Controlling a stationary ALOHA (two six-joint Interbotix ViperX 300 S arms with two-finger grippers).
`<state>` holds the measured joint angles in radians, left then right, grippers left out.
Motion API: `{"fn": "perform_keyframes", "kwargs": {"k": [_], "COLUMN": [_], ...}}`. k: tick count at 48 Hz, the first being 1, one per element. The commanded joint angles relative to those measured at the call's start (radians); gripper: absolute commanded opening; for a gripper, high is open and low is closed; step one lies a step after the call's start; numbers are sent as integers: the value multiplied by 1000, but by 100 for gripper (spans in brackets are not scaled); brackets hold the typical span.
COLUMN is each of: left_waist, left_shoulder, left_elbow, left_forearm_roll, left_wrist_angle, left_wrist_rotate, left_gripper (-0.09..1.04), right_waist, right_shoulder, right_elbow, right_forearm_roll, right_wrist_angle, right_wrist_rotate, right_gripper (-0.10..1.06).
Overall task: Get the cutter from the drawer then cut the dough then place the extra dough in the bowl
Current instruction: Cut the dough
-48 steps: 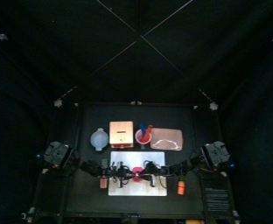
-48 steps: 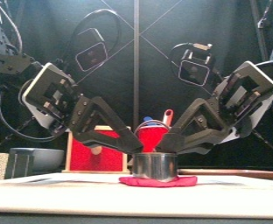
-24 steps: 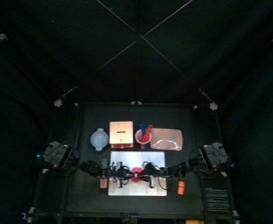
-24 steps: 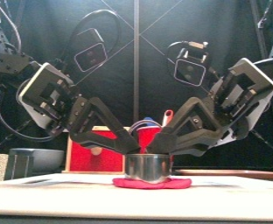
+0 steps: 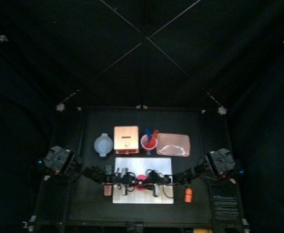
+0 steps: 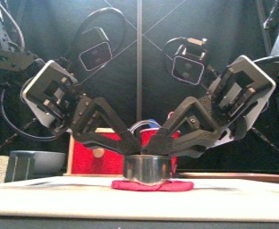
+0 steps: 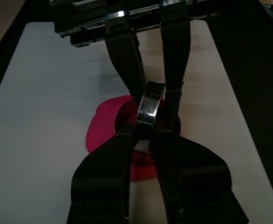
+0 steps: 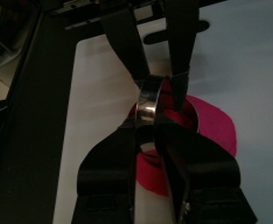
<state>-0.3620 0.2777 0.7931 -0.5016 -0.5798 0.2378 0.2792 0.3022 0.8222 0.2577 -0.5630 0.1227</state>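
Note:
A round metal cutter (image 6: 148, 167) stands on a flat pink-red dough disc (image 6: 152, 186) on the white cutting board (image 6: 58, 191). My left gripper (image 6: 132, 154) comes down from the left and my right gripper (image 6: 166, 154) from the right, and each is shut on the cutter's handle. In the left wrist view the cutter's handle is between both pairs of jaws, with dough (image 7: 108, 131) beside it. The right wrist view shows the same cutter (image 8: 150, 103) and dough (image 8: 212, 129). From above, both grippers cover most of the dough (image 5: 142, 183).
Behind the board stand the blue-grey bowl (image 5: 103, 144), the wooden box (image 5: 126, 138) with its red drawer front (image 6: 92, 154), the red cup (image 5: 151, 139) and the pink tray (image 5: 177, 145). A small orange thing (image 5: 188, 194) lies at the board's right edge.
Both arms are still closed in over the cutter, which sits on the dough as before. The red cup behind is now partly hidden in the front view.

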Motion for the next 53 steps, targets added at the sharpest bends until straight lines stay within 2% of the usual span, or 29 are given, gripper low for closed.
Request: {"fn": "perform_keyframes", "kwargs": {"k": [1,22,26,31,35,45,53], "left_waist": [-9,-3,2,5,9,21,21], "left_shoulder": [-8,-51,-58,-80,-91,-97,-97], "left_elbow": [18,25,23,28,32,31,32], "left_forearm_roll": [9,31,32,40,40,38,37], "left_wrist_angle": [23,17,14,14,12,12,12], "left_wrist_rotate": [2,2,2,2,0,0,-3], "left_gripper": [60,63,64,65,69,82,83], "right_waist": [0,-3,-5,-3,-5,-3,0], "right_shoulder": [-3,-63,-78,-100,-106,-117,-133], "right_elbow": [25,15,12,9,8,-6,-37], "right_forearm_roll": [0,-21,-9,9,6,5,-15], "right_wrist_angle": [37,37,37,35,31,31,31], "right_wrist_rotate": [12,17,29,20,18,18,14], "right_gripper": [57,59,60,61,65,88,91]}}
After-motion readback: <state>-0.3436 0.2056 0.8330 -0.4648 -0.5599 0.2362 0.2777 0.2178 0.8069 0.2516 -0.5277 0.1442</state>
